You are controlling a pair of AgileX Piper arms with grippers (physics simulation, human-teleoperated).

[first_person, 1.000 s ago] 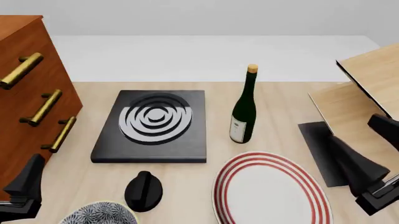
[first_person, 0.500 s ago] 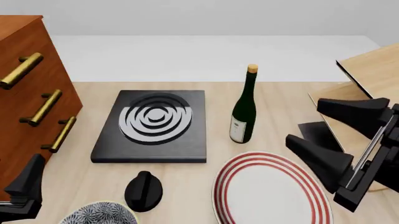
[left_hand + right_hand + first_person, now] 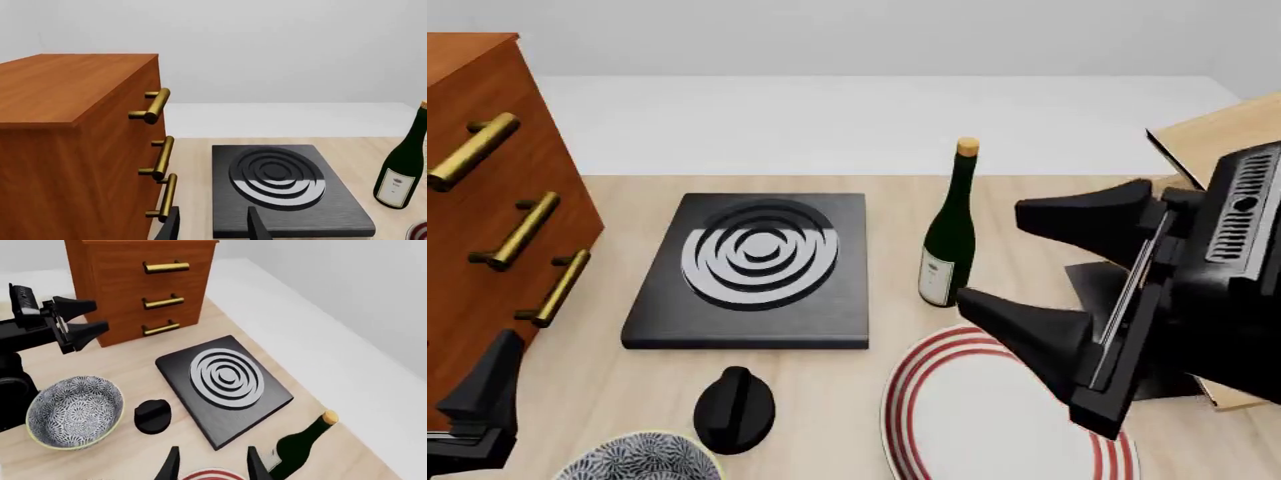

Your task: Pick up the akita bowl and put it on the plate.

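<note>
- Right claw now swung in over the near-right part of the table, jaws spread wide and empty; one finger above the plate's far edge, the other up near the wine bottle; half a second earlier farther right, and a second ago low at the right edge of the front view
- Left claw parked low at the near-left corner beside the wooden dresser; fingers apart in the right wrist view, nothing between them; no shift across the three front pictures
- Akita bowl upright on the table near the left claw, just beside a small black knob; only its rim visible at the bottom edge of the front view; untouched, same spot as before
- Plate on the near-right, partly hidden now by the right arm; fully visible earlier; well apart from the bowl
- Black stove between dresser and bottle, unmoved
- Judging from this: only an approach under way, probably toward the plate; grasp not yet begun; bottle near the sweep, worth minding
</note>
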